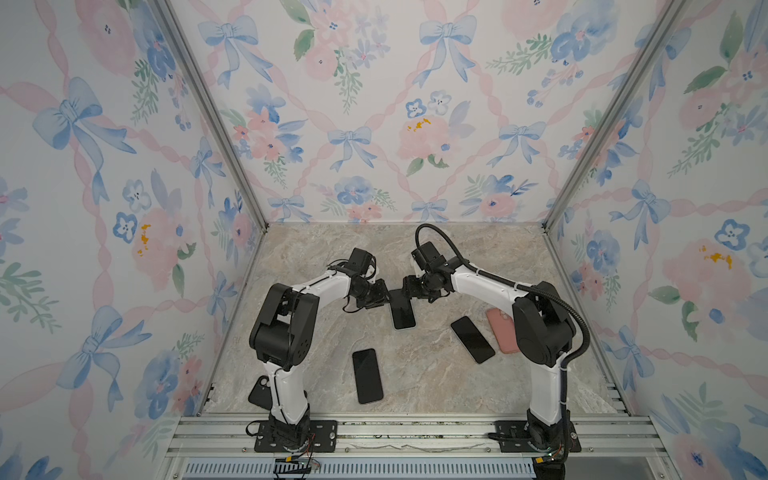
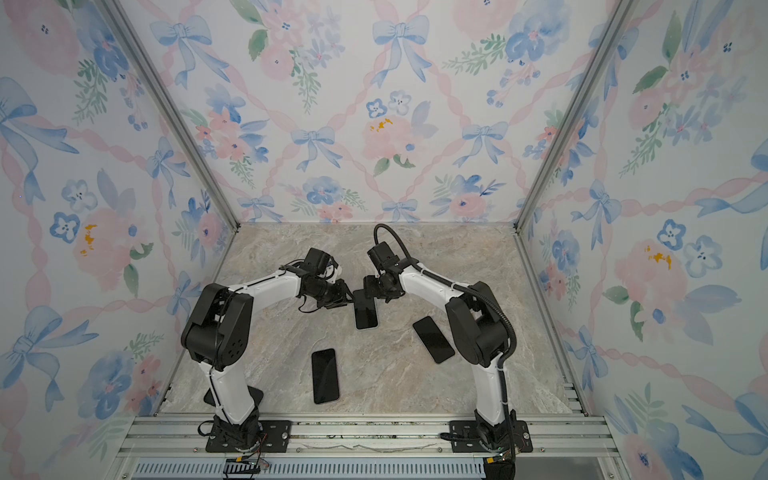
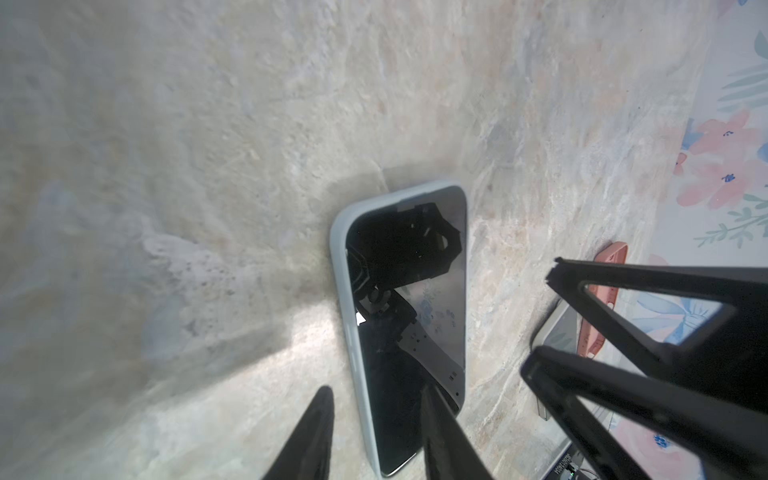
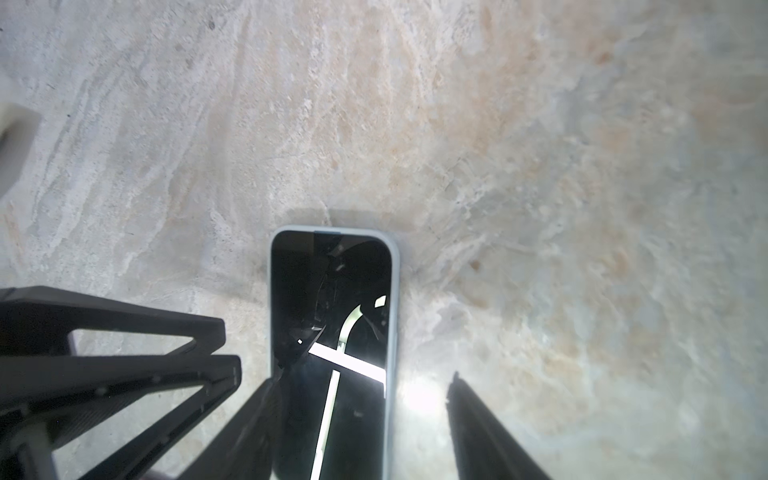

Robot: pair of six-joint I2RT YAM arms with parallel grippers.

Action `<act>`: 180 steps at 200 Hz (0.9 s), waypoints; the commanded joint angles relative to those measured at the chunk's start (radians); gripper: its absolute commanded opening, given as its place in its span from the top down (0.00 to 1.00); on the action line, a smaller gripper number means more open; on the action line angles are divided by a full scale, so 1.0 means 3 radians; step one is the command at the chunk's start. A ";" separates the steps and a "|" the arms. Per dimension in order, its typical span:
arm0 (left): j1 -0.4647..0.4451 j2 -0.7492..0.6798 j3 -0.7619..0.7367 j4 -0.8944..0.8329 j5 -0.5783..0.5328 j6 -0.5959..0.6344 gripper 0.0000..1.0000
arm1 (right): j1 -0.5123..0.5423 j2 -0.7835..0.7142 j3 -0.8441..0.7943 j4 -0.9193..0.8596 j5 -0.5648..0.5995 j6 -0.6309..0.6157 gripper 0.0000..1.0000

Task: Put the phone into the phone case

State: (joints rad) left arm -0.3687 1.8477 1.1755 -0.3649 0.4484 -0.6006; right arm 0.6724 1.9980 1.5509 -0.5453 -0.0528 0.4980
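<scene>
The phone sits screen-up inside the pale phone case, flat on the marble surface between both arms. The left gripper and right gripper hover over its end, jaws parted, holding nothing

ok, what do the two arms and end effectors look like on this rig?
Both arms have white link shells with black joint housings and black base plates. The right arm carries a black corrugated cable conduit; the left arm shows thin black wires. Each end effector has black, triangular open-frame fingers.
</scene>
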 commanded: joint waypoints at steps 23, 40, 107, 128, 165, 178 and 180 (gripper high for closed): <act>0.0026 -0.0352 -0.0445 -0.0068 -0.0170 0.0122 0.61 | 0.0362 -0.0007 0.0184 -0.0913 0.0564 0.0144 0.31; 0.0046 -0.0439 -0.0559 -0.0072 -0.0170 0.0130 0.61 | 0.0489 0.0127 0.0471 -0.1315 0.0681 0.0072 0.28; 0.0098 -0.0742 -0.0938 -0.0059 -0.0262 0.0134 0.60 | 0.0750 0.0461 0.0976 -0.1804 0.0793 0.0062 0.15; 0.0140 -0.0828 -0.1011 -0.0056 -0.0260 0.0126 0.59 | 0.0719 0.0441 0.0875 -0.1665 0.0713 0.0174 0.14; 0.0134 -0.0929 -0.1130 -0.0054 -0.0203 0.0105 0.47 | 0.0641 0.0379 0.0564 -0.1283 0.0532 0.0272 0.09; 0.0132 -0.0956 -0.1150 -0.0057 -0.0171 0.0106 0.38 | 0.0634 0.0412 0.0550 -0.1243 0.0510 0.0274 0.08; 0.0130 -0.0964 -0.1151 -0.0057 -0.0171 0.0105 0.36 | 0.0633 0.0416 0.0546 -0.1241 0.0504 0.0274 0.08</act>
State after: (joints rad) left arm -0.3302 1.5917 0.8474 -0.3687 0.3820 -0.5777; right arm 0.8745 2.1193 1.7355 -0.9569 0.1268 0.5549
